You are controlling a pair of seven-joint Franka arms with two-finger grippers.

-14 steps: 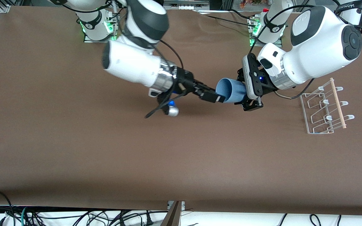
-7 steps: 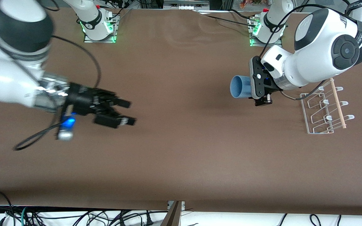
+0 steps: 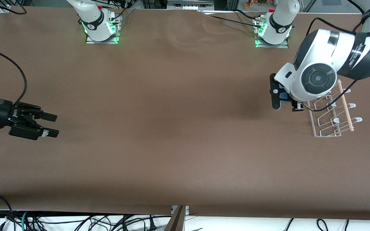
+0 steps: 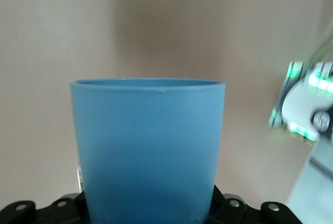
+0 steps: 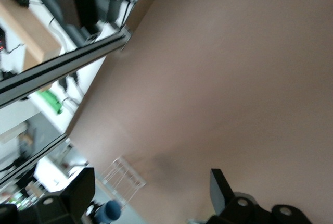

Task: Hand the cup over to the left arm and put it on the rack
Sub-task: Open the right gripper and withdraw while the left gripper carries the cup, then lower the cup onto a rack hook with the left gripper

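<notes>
The cup (image 4: pixel 148 151) is gripped in the left hand (image 3: pixel 284 102) just beside the rack (image 3: pixel 332 110), which sits at its 3 o'clock, while the right hand (image 3: pixel 48 125) is still moving, open, empty, well apart.

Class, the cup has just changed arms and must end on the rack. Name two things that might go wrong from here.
1. The left gripper holds the cup only near its base, so it may slip or tilt.
2. It hangs close beside the rack; a careless approach might knock the light wire frame.
</notes>
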